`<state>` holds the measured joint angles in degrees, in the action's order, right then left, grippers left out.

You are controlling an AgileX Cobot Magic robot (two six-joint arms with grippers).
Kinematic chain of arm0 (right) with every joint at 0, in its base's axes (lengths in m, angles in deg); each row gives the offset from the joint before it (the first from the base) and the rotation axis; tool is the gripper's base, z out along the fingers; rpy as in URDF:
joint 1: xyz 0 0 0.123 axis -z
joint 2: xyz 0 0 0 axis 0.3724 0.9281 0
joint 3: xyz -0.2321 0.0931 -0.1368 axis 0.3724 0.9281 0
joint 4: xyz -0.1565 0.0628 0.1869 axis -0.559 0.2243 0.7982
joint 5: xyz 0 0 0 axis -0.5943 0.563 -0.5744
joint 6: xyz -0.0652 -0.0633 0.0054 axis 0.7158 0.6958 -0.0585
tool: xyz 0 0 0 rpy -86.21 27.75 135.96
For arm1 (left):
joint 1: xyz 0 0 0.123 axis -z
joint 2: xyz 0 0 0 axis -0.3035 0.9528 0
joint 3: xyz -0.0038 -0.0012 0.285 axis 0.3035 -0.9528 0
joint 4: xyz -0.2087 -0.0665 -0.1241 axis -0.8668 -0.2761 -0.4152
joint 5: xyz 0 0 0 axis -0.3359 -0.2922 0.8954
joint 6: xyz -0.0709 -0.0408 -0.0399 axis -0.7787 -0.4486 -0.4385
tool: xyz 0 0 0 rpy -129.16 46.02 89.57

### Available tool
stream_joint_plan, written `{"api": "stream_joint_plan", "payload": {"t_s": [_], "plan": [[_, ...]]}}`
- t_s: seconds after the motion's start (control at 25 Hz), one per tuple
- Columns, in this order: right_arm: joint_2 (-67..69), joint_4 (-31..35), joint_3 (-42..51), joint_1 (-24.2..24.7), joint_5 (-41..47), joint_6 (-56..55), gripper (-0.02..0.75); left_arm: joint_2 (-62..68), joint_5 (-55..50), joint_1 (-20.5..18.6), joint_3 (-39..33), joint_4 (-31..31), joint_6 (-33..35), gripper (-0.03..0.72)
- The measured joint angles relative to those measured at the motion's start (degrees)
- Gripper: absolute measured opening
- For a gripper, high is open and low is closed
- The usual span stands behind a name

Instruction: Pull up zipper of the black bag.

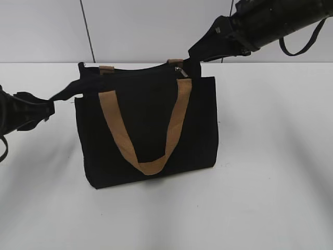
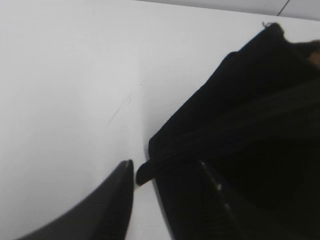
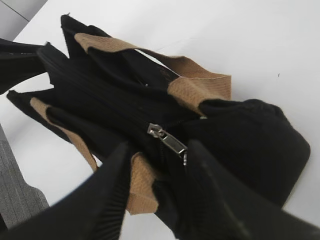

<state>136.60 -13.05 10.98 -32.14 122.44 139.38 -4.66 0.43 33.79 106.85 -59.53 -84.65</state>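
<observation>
Black bag [image 1: 148, 130]: stood upright on the white bench [image 1: 270, 172], centre-left of the exterior frame; one tan handle [image 1: 145, 130] is hung down over the front panel.

Zipper [image 1: 178, 71]: silver pull tab, seen at the top edge toward the upper right of the bag in the exterior frame; in the right wrist frame it is seen at centre [image 3: 167, 139], lying on the black zip line. The zip line to the left of the tab appears run closed, though this is judged only.

Left pincer [image 1: 58, 97]: placed at the left edge of the exterior frame, at the bag's upper left corner. A black fabric tab at that corner is drawn taut toward it, but it is judged to be letting go of the bag's end; in the left wrist frame one finger [image 2: 107, 205] is shown beside the fabric, and the grip itself is not clearly shown.

Right pincer [image 3: 160, 195]: parted, nothing held; its two fingers are set either side of the tab, just short of it.

Step in hand, as judged: letting go of the tab. The fingers are best opened and drawn back from the tab, clear of the tan strap nearby. The left hold should be released, as the zip line is run closed.
</observation>
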Motion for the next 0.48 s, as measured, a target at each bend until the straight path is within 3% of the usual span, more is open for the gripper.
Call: {"api": "stream_joint_plan", "payload": {"t_s": [0.08, 0.16, 0.48], "plan": [[-0.96, -1.34, 0.0, 0.0, 0.92, -0.71, 0.408, -1.84, -2.36, 1.21, 0.19, -2.07, -1.54, 0.349], [-2.02, -4.05, 0.0, 0.0, 1.82, -2.27, 0.445, -3.69, -8.42, 2.02, 1.21, -3.81, -2.35, 0.404], [-6.92, -19.63, 0.0, -1.7, 4.59, -13.29, 0.466, -12.06, -32.09, 4.25, 8.17, -9.12, -2.76, 0.432]]}}
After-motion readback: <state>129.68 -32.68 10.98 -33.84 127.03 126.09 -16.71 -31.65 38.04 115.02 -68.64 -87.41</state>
